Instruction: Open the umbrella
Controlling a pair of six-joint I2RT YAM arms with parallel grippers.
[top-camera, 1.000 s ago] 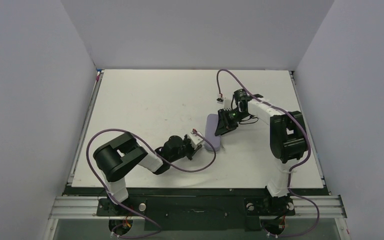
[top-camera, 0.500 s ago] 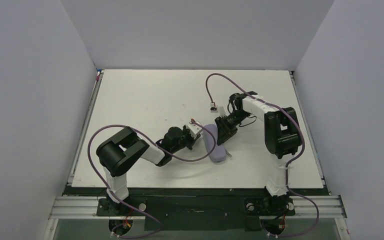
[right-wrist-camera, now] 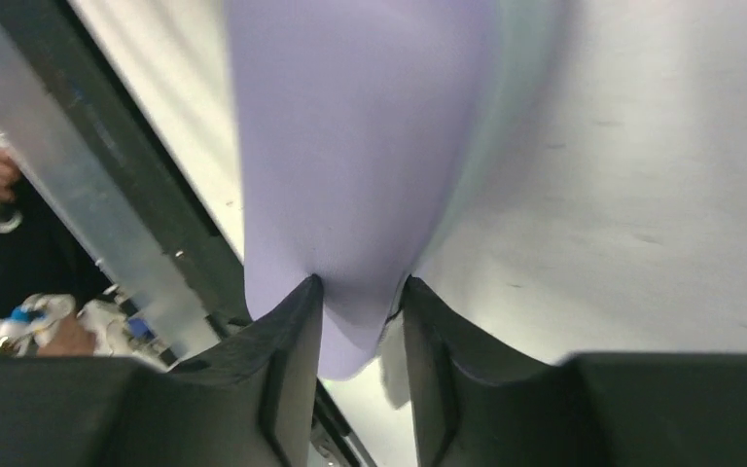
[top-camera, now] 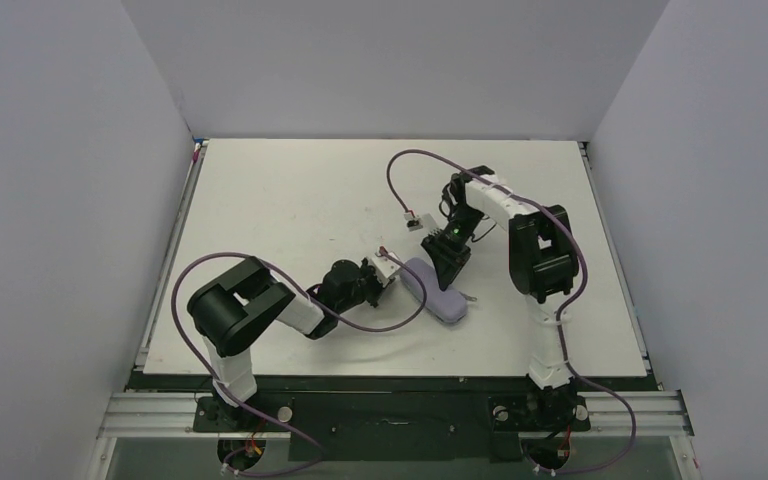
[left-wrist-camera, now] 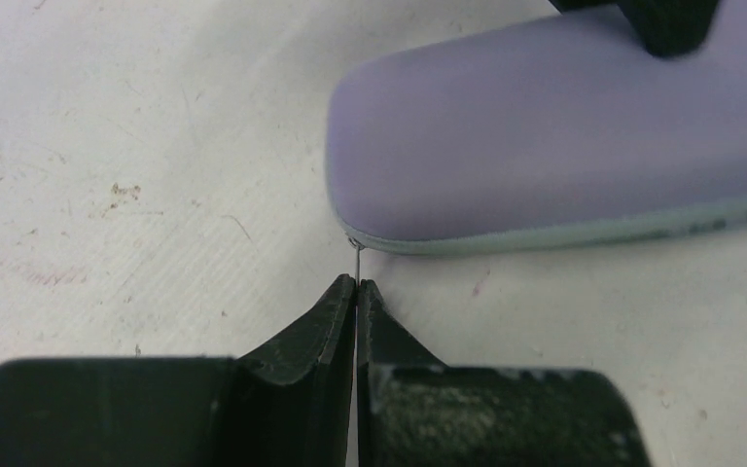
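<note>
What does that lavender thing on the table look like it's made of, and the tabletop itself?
Lavender case: looks like soft matte fabric, perhaps padded; its surface looks smooth, and a paler band runs along its edge. Tabletop: hard white board, matte, with a fine texture, scuffs and scratches; the exact material is unclear.
</note>
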